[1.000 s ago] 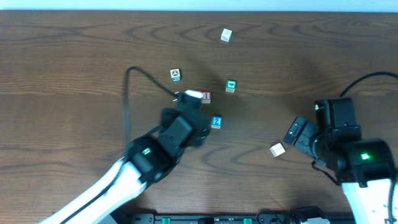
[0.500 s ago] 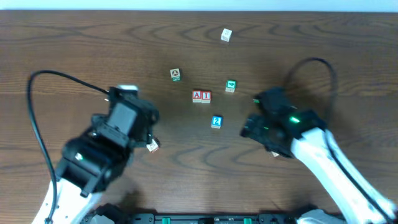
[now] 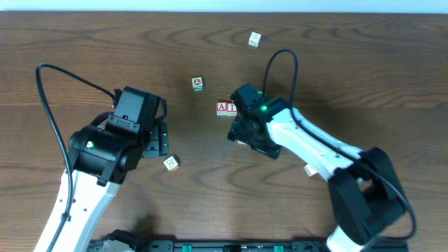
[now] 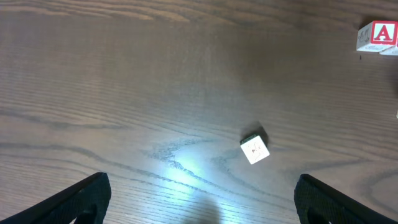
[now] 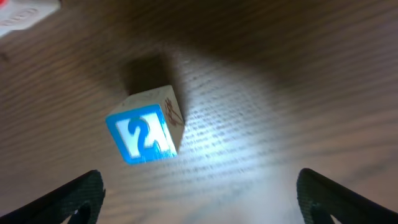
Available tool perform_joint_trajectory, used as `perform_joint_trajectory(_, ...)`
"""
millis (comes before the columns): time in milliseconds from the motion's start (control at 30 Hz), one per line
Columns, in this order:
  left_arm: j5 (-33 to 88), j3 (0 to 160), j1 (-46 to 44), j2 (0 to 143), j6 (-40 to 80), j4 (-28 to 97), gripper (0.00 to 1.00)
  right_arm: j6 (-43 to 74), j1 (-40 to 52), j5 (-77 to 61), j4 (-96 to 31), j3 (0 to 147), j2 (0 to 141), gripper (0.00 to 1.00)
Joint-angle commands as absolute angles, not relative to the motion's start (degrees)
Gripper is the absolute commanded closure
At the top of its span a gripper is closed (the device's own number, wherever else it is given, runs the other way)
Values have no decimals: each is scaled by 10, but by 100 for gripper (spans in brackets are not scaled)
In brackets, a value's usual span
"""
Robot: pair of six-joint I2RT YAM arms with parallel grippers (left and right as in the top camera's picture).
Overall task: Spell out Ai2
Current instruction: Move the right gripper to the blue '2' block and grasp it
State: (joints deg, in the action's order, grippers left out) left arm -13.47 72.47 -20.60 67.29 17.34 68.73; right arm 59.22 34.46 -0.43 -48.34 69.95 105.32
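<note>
Well, the right pincer (image 5: 202, 208) hangs over the blue 2 block (image 5: 146, 134). Its two fingers are wide apart, and the block lies ahead of them, not touching them. The 2 block sits alone on the brown counter (image 3: 84, 42), near the A block (image 3: 222, 107) and the I block (image 3: 232, 107). From above, the right arm hides it. The A and I blocks touch, side by side, A first and then I. The left pincer (image 4: 200, 205) is spread wide too and holds nothing. A small white block (image 4: 254, 150) lies on the counter in front of it.
</note>
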Motion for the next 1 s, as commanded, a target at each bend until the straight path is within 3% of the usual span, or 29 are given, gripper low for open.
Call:
perform_joint_trajectory(0,-140,733,-203,672,162,688,5,580,350,-5,-472,709,1067,6)
perform_joint_trajectory(400,-140,733,-203,672,162,687,5,510,364,-8,-429,708,1070,21)
perform_joint_trajectory(800,-139,733,-203,672,162,688,5,430,372,32,-422,705,1086,22)
perform_joint_trajectory(967,-139,733,-203,672,162,687,5,420,372,39,-415,705,1103,30)
